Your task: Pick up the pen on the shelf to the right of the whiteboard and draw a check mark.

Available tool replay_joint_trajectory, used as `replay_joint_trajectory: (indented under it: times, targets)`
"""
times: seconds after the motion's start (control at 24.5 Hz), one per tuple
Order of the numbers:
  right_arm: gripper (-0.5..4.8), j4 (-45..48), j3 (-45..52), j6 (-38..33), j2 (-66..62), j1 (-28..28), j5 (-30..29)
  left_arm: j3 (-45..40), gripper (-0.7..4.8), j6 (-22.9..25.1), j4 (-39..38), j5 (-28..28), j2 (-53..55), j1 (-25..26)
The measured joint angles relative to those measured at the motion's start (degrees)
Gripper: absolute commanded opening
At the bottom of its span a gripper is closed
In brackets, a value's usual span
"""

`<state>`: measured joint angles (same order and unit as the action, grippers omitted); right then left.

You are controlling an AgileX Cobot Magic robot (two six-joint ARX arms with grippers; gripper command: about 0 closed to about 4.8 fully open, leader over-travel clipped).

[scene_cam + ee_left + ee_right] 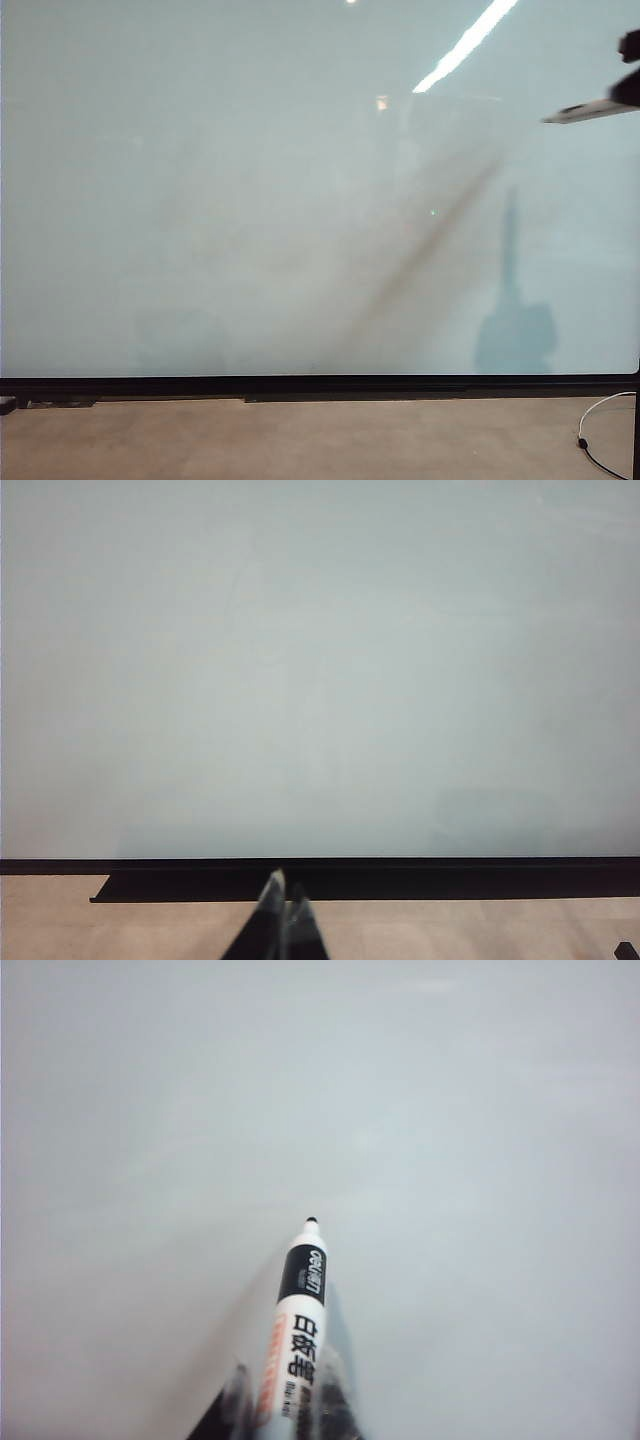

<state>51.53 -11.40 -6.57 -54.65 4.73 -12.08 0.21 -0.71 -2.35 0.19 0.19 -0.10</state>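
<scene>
- White glossy whiteboard (250,200) fills nearly all of the exterior view; black bottom frame, tan floor below it.
- No drawn line visible on the board, only faint smears, a ceiling-light glare and a dark shadow low on the right.
- Right gripper (630,90) sits at the upper right edge of the exterior view, mostly cut off by the frame.
- Pen (590,111) sticks out from that gripper toward the left, roughly level, dark tip leading.
- Right wrist view: right gripper (290,1410) has its fingers pinching the pen (296,1330) by the lower barrel; white barrel, black band with print, black tip pointing at the whiteboard (450,1110).
- Cannot tell whether the tip touches the board.
- Left gripper (280,920) shows only in the left wrist view, low, facing the whiteboard (320,660) and its black frame, well away from the pen.
- Its fingertips are pressed together, nothing between them.
- White cable (600,420) lies on the floor at lower right, below the right gripper.
</scene>
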Motion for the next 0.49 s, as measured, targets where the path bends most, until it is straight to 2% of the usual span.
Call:
replay_joint_trajectory:
  times: [0.33, 0.49]
  targets:
    - [-0.03, 0.02, -3.45, -0.94, -6.95, 0.90, -16.81, 0.00, -0.05, 0.00, -0.02, 0.00, -0.02, 0.00]
    - [-0.03, 0.59, -5.46, 0.15, -11.10, 4.04, -18.40, 0.00, -0.05, 0.00, -0.02, -0.02, -0.02, 0.00]
